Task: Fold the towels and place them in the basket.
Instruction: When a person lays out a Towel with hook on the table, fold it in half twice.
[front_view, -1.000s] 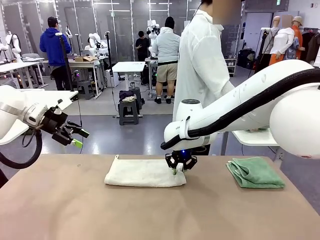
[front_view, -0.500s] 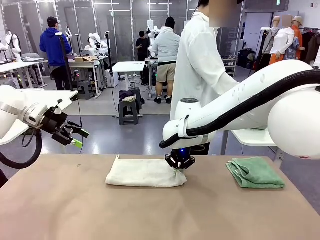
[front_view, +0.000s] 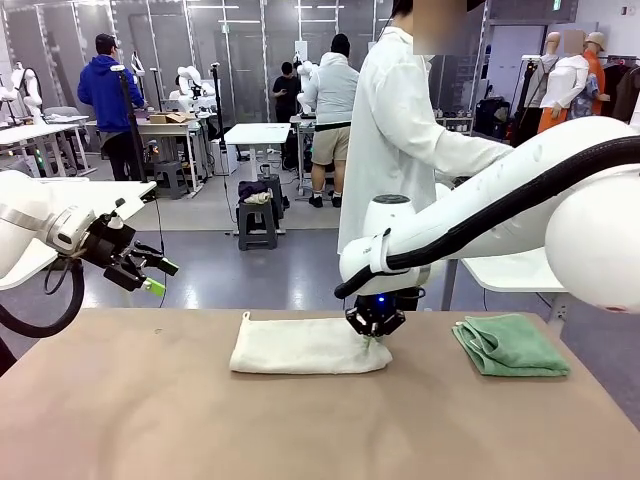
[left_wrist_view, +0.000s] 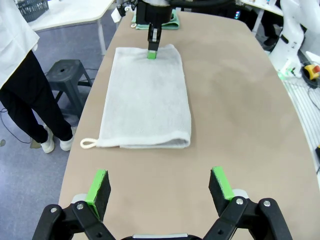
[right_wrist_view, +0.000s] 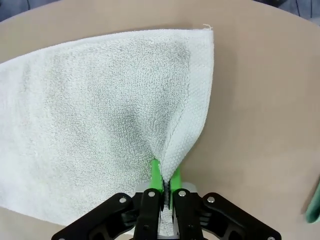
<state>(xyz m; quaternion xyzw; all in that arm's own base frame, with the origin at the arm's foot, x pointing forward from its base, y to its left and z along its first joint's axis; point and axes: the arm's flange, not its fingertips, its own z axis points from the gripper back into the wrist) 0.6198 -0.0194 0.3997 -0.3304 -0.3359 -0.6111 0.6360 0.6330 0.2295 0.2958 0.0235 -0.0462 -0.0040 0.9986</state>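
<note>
A workshop with other tables and people lies beyond the brown bench (front_view: 150, 420), and a person in a long white coat (front_view: 400, 130) stands at its far edge. The cream towel (front_view: 305, 347) lies folded flat near the far edge, about midway along it. The right end effector (front_view: 373, 338) is clenched on that towel's right end, its green pads pinching a raised ridge of the cloth (right_wrist_view: 170, 150). The sea-green towel (front_view: 510, 345) sits folded near the far right corner, apart from the cream one. The left end effector (left_wrist_view: 161, 187) hangs released above the bench's left edge, its fingers spread wide with nothing between them.
</note>
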